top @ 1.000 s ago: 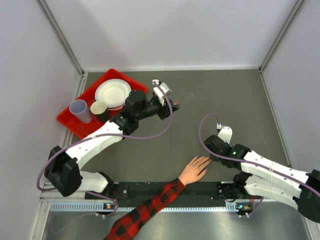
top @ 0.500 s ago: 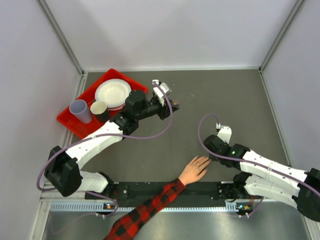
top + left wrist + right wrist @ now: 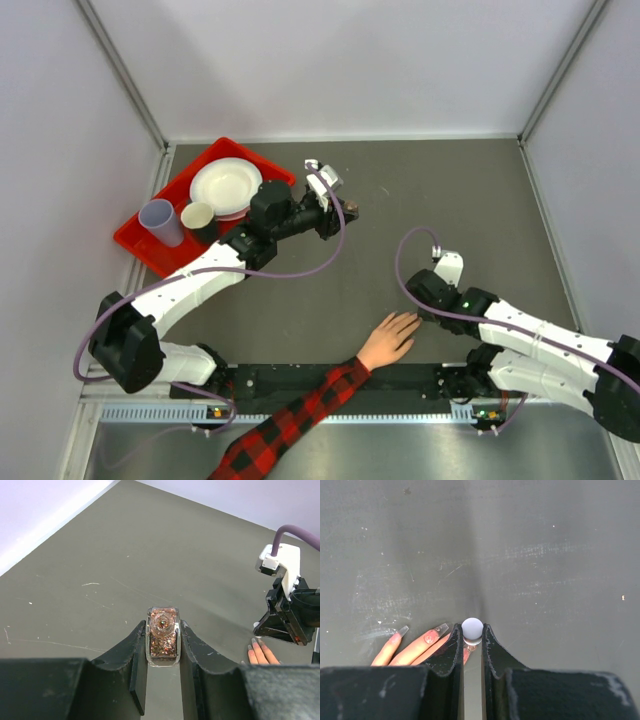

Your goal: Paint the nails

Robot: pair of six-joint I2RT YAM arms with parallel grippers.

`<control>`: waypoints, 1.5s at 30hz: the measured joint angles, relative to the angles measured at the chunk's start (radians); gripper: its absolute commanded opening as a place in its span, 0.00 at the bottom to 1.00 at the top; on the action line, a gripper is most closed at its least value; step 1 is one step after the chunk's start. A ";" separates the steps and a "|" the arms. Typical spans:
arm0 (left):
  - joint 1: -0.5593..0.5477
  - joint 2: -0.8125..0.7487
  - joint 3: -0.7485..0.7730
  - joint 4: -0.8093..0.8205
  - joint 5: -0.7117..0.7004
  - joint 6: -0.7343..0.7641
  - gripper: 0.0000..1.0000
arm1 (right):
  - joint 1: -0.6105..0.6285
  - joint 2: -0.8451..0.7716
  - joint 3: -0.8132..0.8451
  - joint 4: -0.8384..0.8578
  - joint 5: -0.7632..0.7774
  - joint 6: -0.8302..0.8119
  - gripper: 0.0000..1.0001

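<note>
1. The room is a booth of pale walls [image 3: 330, 60] closing off three sides.
2. The desk [image 3: 420, 190] is a dark grey, scuffed mat, bare around the work.
3. The left arm [image 3: 200, 280] and right arm [image 3: 540, 335] have barely shifted in the last second; the right one is holding still by the fingers. I judge this to be slow, fine work over one nail, with most of the painting still ahead.
4. A red tray [image 3: 135, 245] at far left carries a white plate [image 3: 226, 184] and two cups.
5. The hand [image 3: 390, 340], in a plaid sleeve [image 3: 300, 410], lies flat at the near edge and has not moved.
6. The left tool [image 3: 163, 628] pinches an open glittery polish bottle [image 3: 163, 642], held well apart from the hand.
7. The right tool [image 3: 471, 632] pinches a thin ball-topped implement just over the fingertips; the rest of it is hidden.
8. The nails [image 3: 441, 628] are long and pale, and lie beside that tool's left finger.
</note>
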 measured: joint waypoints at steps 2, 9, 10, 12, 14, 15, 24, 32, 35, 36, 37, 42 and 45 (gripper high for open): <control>0.000 0.000 0.000 0.000 0.000 0.000 0.00 | 0.000 0.004 0.000 0.000 0.001 0.000 0.00; 0.000 0.000 0.000 0.000 0.000 0.000 0.00 | 0.000 0.009 0.000 -0.001 0.005 0.000 0.00; 0.000 0.000 0.000 0.000 0.000 0.000 0.00 | 0.000 0.010 0.000 -0.001 0.005 0.000 0.00; 0.000 0.000 0.000 0.000 0.000 0.000 0.00 | 0.000 0.009 0.000 -0.001 0.005 0.000 0.00; 0.000 0.000 0.000 0.000 0.000 0.000 0.00 | 0.000 0.010 0.000 -0.001 0.006 -0.001 0.00; 0.000 0.000 0.000 0.000 0.000 0.000 0.00 | 0.000 0.010 0.001 -0.001 0.006 -0.001 0.00; 0.000 0.000 0.000 0.000 0.000 0.000 0.00 | -0.005 0.008 0.002 -0.014 0.021 -0.010 0.00; 0.000 0.000 0.000 0.000 0.001 0.000 0.00 | -0.013 -0.080 0.002 -0.025 0.014 -0.039 0.00; 0.000 0.000 0.000 0.000 0.001 -0.001 0.00 | -0.013 -0.129 0.002 -0.021 -0.002 -0.054 0.00; 0.000 0.000 0.000 0.000 0.001 -0.001 0.00 | -0.013 -0.137 0.002 -0.018 -0.007 -0.059 0.00; 0.000 0.000 0.000 0.000 0.001 -0.001 0.00 | -0.013 -0.138 0.002 -0.015 -0.012 -0.062 0.00; 0.000 0.000 0.000 0.000 0.001 -0.001 0.00 | -0.013 -0.091 0.002 -0.011 -0.039 -0.064 0.00; 0.000 0.000 0.000 0.000 0.001 -0.001 0.00 | -0.013 -0.066 0.002 -0.010 -0.056 -0.064 0.00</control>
